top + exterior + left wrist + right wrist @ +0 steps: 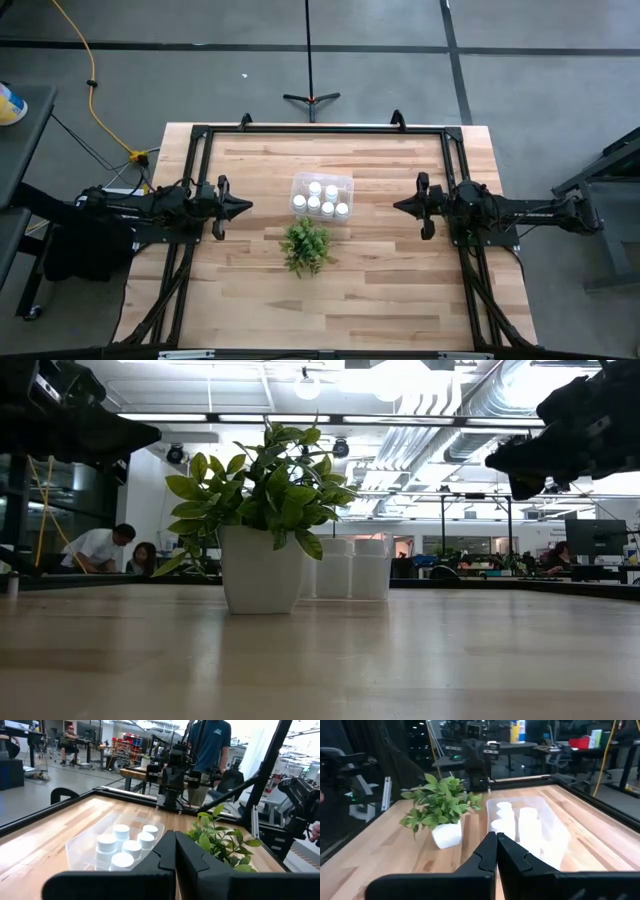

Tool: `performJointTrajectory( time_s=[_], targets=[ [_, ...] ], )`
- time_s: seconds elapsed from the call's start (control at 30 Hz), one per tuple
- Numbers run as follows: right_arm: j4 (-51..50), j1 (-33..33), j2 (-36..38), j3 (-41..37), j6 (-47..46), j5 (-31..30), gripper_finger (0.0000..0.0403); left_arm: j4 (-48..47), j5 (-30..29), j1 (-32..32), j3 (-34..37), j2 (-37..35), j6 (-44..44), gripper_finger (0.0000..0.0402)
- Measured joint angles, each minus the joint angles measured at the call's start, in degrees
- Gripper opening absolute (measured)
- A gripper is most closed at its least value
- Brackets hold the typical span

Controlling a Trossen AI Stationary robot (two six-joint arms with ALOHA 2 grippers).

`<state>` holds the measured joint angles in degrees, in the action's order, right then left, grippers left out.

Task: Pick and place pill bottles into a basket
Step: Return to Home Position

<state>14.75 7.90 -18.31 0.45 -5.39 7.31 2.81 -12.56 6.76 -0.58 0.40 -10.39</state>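
Observation:
Several small white pill bottles (322,200) stand upright inside the clear plastic basket (300,181) at the table's middle; they also show in the left wrist view (125,849) and the right wrist view (520,822). My left gripper (245,207) hovers shut and empty to the basket's left, above the table. My right gripper (398,206) hovers shut and empty to the basket's right. In the wrist views each gripper's fingers (175,851) (496,851) meet with no gap.
A small green plant in a white pot (306,246) stands just near of the basket; it also shows in the low view (262,530). A black frame (320,129) runs along the table's far edge and sides. A person (210,750) stands beyond the table.

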Motion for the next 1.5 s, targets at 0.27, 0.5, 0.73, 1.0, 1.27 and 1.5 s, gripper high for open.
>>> performJointTrajectory(
  time_s=[0.27,0.5,0.73,1.0,1.27,1.5],
  targets=[
    [-1.54,0.00,0.00,0.00,-0.13,-0.87,0.0000,0.00,0.02,0.00,0.00,0.00,0.01,0.0051],
    [-2.11,0.00,0.00,0.00,-0.13,-0.89,0.0000,0.02,0.04,0.00,0.00,0.00,0.02,0.0079],
    [-2.11,0.00,0.00,0.00,-0.13,-0.89,0.0000,0.02,0.07,0.00,0.00,0.00,0.01,0.0087],
    [-2.11,0.00,0.00,0.00,-0.13,-0.89,0.0000,0.04,0.08,0.00,0.02,0.00,0.02,0.0085],
    [-2.11,0.00,0.00,0.00,-0.13,-0.91,0.0000,0.04,0.09,0.00,0.02,0.00,0.02,0.0081],
    [-2.11,0.00,0.00,0.00,-0.13,-0.91,0.0000,0.04,0.09,0.00,0.02,0.00,0.01,0.0079]
  ],
)
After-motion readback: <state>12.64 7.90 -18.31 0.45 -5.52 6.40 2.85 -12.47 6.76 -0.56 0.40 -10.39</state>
